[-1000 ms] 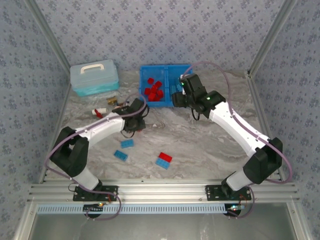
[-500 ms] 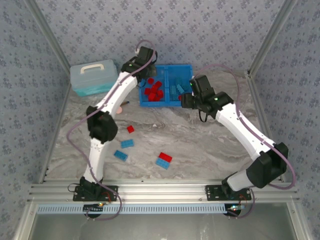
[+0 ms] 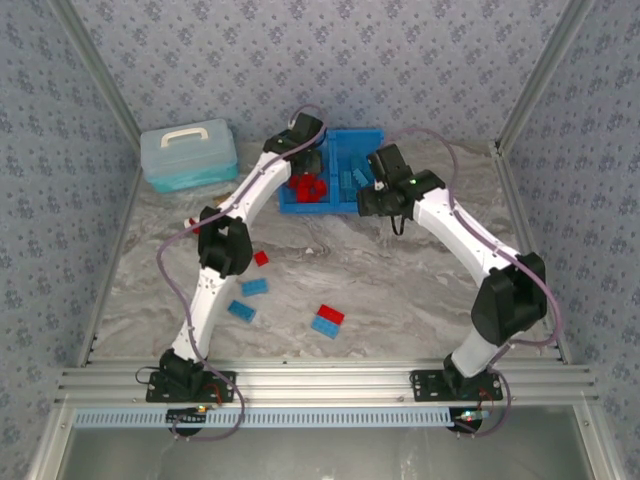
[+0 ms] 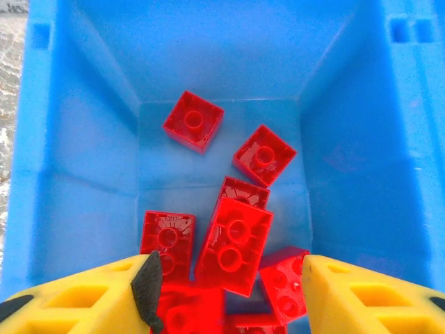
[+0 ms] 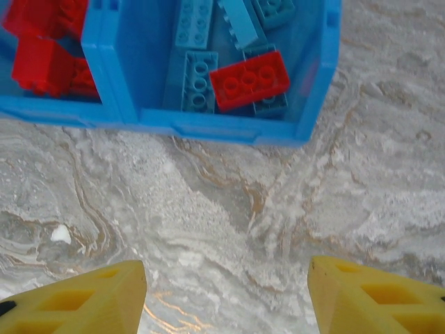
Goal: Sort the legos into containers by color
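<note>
The bright blue bin (image 3: 340,205) stands at the back of the table. Its left compartment (image 4: 83,139) holds several red legos (image 4: 233,243). My left gripper (image 4: 229,296) hangs open right over them, holding nothing; in the top view that left gripper (image 3: 308,160) is above the bin. The right compartment (image 5: 316,83) holds several light blue legos (image 5: 198,80) and one red lego (image 5: 250,80). My right gripper (image 5: 226,296) is open over bare marble just in front of the bin; from above the right gripper (image 3: 370,200) sits at the bin's front right.
Loose on the table lie a small red lego (image 3: 261,258), two light blue legos (image 3: 254,287) (image 3: 240,310), and a red lego (image 3: 331,314) touching a light blue one (image 3: 324,327). A pale teal lidded box (image 3: 188,155) stands at the back left.
My left arm has swung up from the table's left middle to over the bin's left compartment, uncovering the small red lego. My right gripper has shifted slightly right along the bin's front.
</note>
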You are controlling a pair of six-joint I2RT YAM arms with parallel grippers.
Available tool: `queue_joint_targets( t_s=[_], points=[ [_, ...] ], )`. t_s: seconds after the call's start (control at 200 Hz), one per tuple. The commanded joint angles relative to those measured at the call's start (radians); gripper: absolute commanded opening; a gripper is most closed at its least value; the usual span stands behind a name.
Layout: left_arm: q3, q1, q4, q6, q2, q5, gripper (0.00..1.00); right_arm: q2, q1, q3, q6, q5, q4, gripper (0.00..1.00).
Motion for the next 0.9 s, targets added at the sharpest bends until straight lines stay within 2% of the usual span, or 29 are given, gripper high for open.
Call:
queue_joint_targets(
  t_s=[0.0, 0.105, 0.22, 0.285, 0.465, 0.645, 0.894],
  points=[
    [0.024, -0.007, -0.027, 0.052, -0.17, 0.007, 0.59, 0.077, -0.017, 0.11, -0.051, 0.014, -0.038, 0.65],
    [-0.116, -0.007, -0.007, 0.086, -0.329, -0.004, 0.62, 0.172, -0.024, 0.205, -0.002, -0.023, -0.039, 0.65],
    [-0.407, -0.007, 0.092, 0.107, -0.564, -0.02, 0.66, 0.299, -0.027, 0.319, 0.056, -0.013, -0.032, 0.6],
    [-0.555, -0.005, 0.134, 0.109, -0.69, -0.033, 0.68, 0.392, -0.027, 0.41, 0.104, 0.037, -0.08, 0.59],
    [-0.894, 0.0, 0.228, 0.095, -0.97, -0.057, 0.75, 0.567, -0.028, 0.594, 0.339, 0.046, -0.179, 0.61],
    [-1.036, 0.003, 0.238, 0.062, -1.09, -0.029, 0.77, 0.663, -0.016, 0.705, 0.606, 0.197, -0.27, 0.63],
    [-1.117, 0.009, 0.239, 0.083, -1.166, -0.019, 0.78, 0.759, -0.016, 0.8, 0.77, 0.284, -0.37, 0.67]
  ],
)
